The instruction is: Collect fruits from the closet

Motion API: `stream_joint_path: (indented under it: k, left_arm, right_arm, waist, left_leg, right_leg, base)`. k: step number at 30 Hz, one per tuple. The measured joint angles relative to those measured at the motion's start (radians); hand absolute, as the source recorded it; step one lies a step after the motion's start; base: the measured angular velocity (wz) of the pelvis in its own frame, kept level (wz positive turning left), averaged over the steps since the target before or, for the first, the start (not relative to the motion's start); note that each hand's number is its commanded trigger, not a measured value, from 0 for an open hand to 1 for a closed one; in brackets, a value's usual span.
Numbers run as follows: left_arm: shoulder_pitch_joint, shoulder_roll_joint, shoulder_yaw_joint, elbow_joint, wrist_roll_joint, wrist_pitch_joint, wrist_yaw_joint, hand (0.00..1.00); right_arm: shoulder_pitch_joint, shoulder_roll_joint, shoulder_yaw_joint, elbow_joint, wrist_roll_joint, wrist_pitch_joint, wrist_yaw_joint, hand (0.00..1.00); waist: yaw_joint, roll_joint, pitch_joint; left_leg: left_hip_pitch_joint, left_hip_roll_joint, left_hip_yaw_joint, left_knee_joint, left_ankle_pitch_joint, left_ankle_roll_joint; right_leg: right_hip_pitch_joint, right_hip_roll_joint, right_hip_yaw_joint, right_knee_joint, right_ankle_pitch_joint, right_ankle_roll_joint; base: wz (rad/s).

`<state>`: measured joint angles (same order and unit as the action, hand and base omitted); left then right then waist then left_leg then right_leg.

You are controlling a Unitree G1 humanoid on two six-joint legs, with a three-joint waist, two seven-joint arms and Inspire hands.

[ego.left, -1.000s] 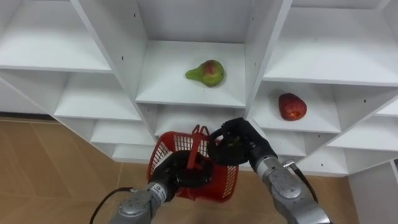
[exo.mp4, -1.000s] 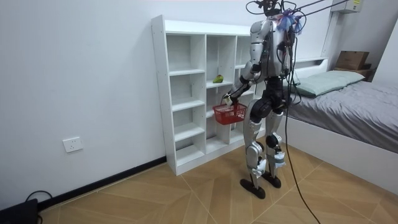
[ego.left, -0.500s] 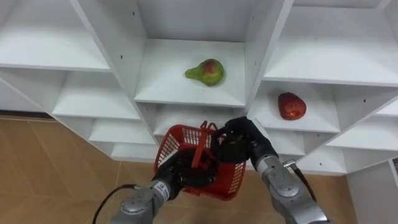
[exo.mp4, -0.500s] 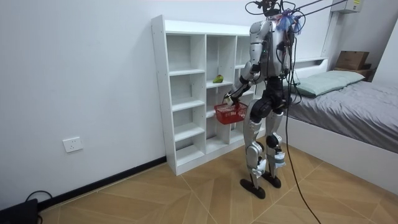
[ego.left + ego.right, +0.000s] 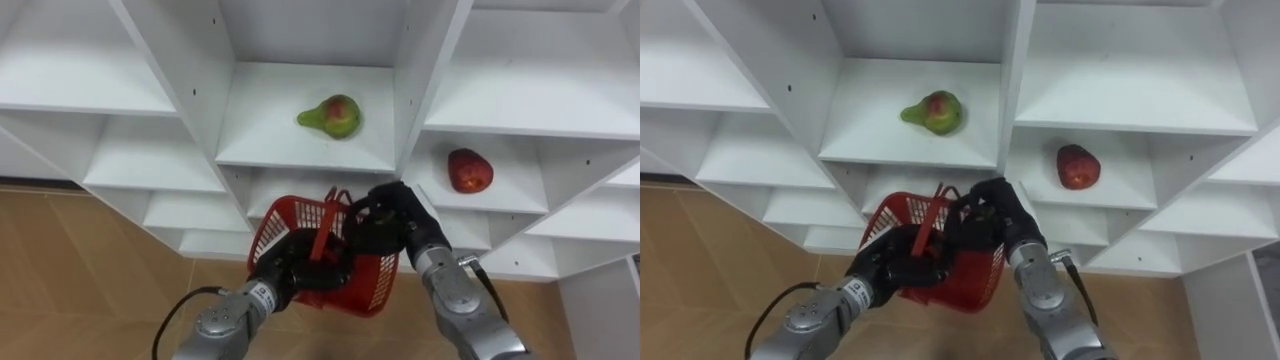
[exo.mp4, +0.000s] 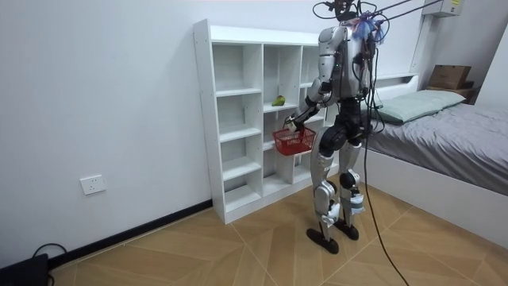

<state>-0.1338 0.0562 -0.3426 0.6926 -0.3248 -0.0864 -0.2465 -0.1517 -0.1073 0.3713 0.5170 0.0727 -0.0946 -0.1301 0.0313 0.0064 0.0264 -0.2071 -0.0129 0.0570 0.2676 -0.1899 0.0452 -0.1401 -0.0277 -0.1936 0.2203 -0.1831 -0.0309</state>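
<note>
Left eye view first: the white wooden closet of open shelves (image 5: 170, 80) is right in front, and low before it hangs the red plastic mesh basket with its thin red handles (image 5: 372, 285). The left hand (image 5: 295, 272) comes up from the lower left, fingers curled round the basket's raised handle, gripping it. The right hand (image 5: 392, 215) sits at the basket's far rim, just under a shelf edge. I cannot tell whether it grasps anything.

Over to the right eye view: a green pear with a red blush (image 5: 935, 110) lies on its side on the middle compartment's shelf, directly above the basket. A dark red rounded fruit (image 5: 1078, 166) rests in the compartment to the right, one shelf lower. Both are well apart from either hand.

Room view now: the robot stands upright on the wooden parquet floor (image 6: 238, 246), facing the closet and holding the basket at hip height against the shelves. A bed with grey covers (image 6: 452, 135) lies at the room view's right.
</note>
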Motion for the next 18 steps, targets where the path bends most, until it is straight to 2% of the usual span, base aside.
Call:
stream_joint_path:
  k: [18]
  left_arm:
    - [0.005,0.003,-0.017,-0.003,0.0,0.008,-0.001,1.0]
  right_arm:
    - [0.0,0.002,0.001,0.01,0.007,0.0,0.003,0.0]
  waist:
    - [0.001,0.003,-0.0009]
  left_leg:
    - [0.0,0.0,0.001,0.0,0.0,0.0]
  right_leg:
    - [0.0,0.0,-0.001,0.0,0.0,0.0]
  base:
    - [0.0]
